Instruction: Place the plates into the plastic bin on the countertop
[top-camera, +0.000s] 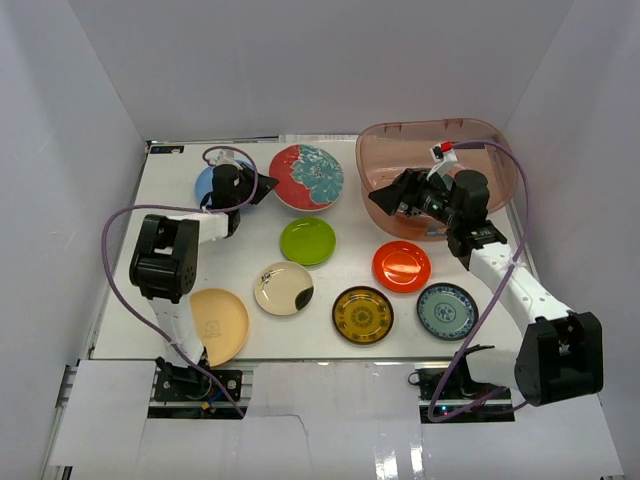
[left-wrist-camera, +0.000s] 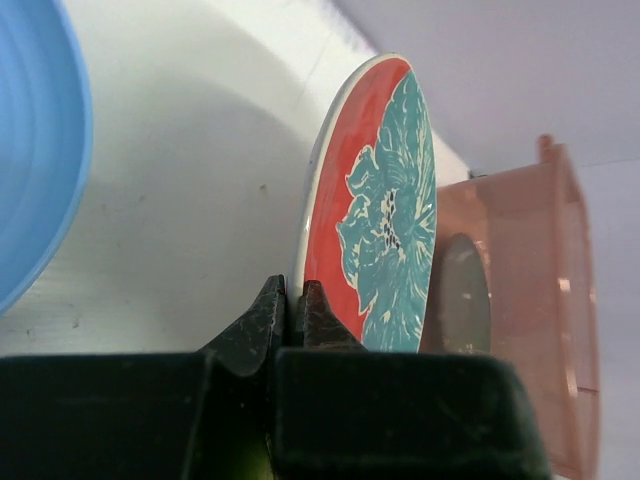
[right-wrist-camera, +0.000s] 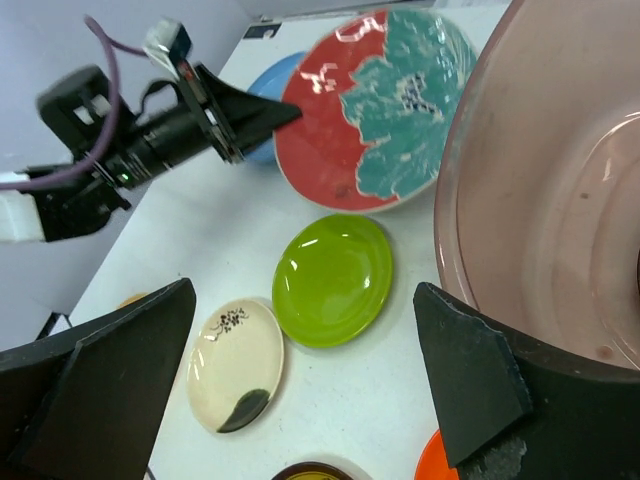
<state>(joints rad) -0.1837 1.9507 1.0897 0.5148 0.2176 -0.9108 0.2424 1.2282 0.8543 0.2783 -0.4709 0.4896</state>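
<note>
Fingers (left-wrist-camera: 262, 322) of the left gripper (left-wrist-camera: 292, 290) pinch the red flowered plate (left-wrist-camera: 385, 200); the right gripper (right-wrist-camera: 303, 295) gapes by the plastic bin (right-wrist-camera: 560, 200) rim.

Eight plates are outside the bin: light blue plate (top-camera: 203, 186), red plate (top-camera: 307, 177), lime green plate (top-camera: 307, 241), orange-red plate (top-camera: 401, 266), tan plate (top-camera: 221, 325), cream plate (top-camera: 283, 288), amber plate (top-camera: 362, 314), white-blue plate (top-camera: 447, 311). One more is inside the one plastic bin (top-camera: 400, 131).

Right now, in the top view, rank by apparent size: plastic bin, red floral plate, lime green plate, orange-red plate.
plastic bin
red floral plate
lime green plate and orange-red plate: alike, unranked
</note>
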